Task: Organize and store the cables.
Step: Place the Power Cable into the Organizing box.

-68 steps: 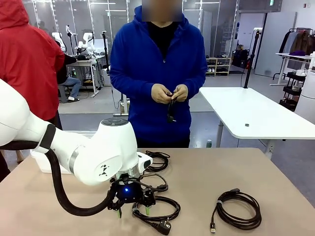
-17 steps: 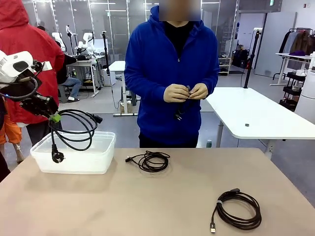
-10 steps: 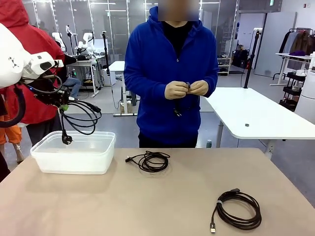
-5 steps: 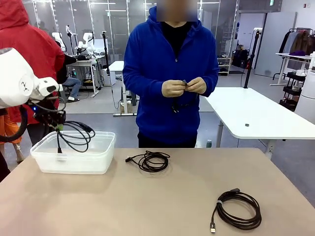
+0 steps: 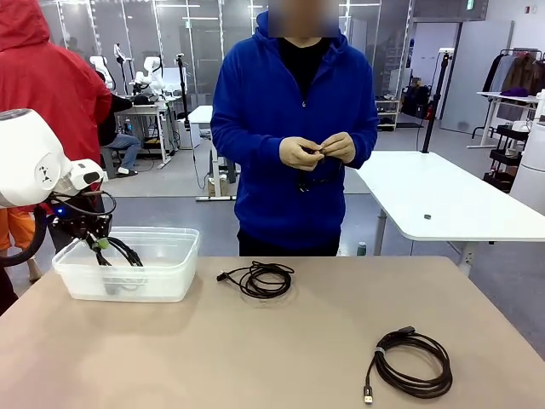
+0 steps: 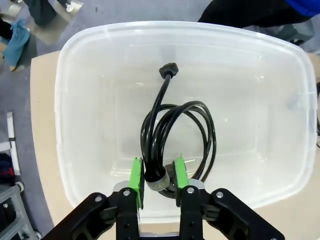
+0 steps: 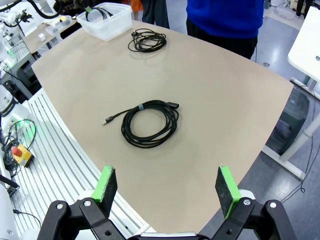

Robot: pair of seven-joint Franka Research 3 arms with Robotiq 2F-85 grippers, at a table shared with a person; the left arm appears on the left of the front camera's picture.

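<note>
In tub, cable lies between left pincer jaws.

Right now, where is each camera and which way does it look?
Front: between the arms, facing across the table at the person; the left arm and left hand show at the bin.
Left wrist: on the left arm, looking down into the bin; its green fingers straddle the power cable.
Right wrist: on the right arm, looking down over the table; the open right hand shows.
Shared: front and right wrist both see the USB cable and thin cable.
</note>
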